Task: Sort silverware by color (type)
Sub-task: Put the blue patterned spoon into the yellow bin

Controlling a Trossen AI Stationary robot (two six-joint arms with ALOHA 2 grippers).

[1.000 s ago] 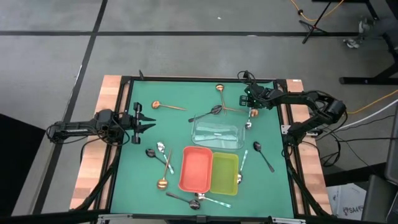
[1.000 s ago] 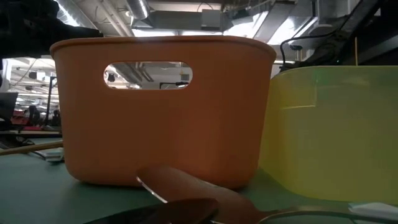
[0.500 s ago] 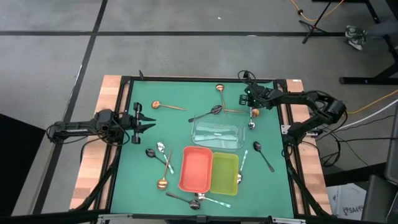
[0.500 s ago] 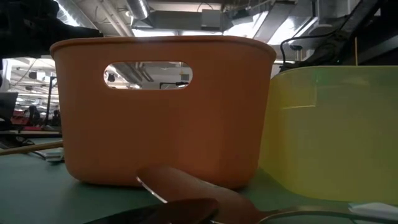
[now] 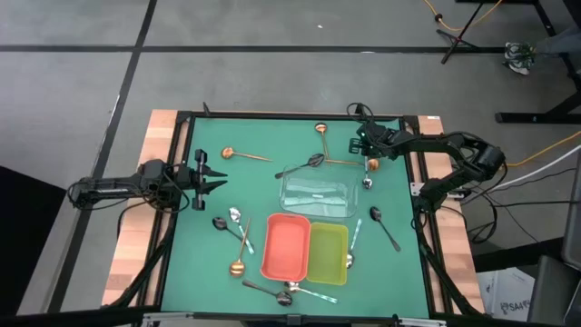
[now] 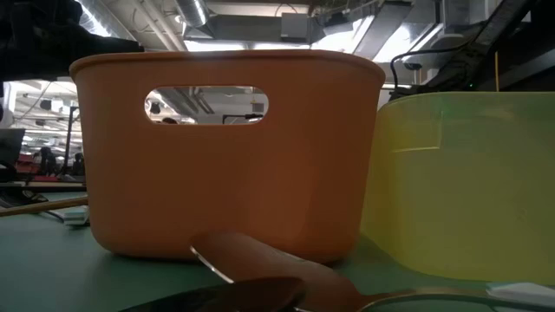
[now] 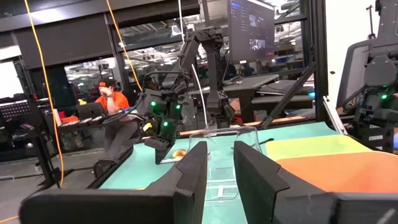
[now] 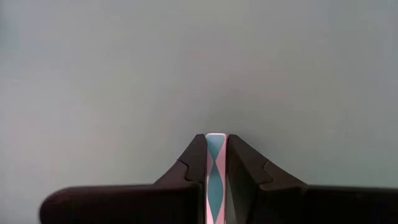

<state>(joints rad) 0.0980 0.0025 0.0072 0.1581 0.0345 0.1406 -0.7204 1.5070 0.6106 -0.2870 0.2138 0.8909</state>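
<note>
Sorting looks unstarted: your three trays (image 5: 306, 250) sit empty, silverware (image 5: 240, 241) scattered. Right gripper (image 5: 366, 156), at two o'clock, clamps a shiny handle (image 8: 215, 171); left gripper (image 5: 216, 178) waits, fingers parted.

Red tray (image 5: 286, 247): my landmark, on the green mat (image 5: 209, 263).
Yellow-green tray (image 5: 329, 252): touching its right side.
Clear tray (image 5: 317, 193): just behind it.
Seated person (image 7: 114, 99): well beyond it, off my table.
</note>
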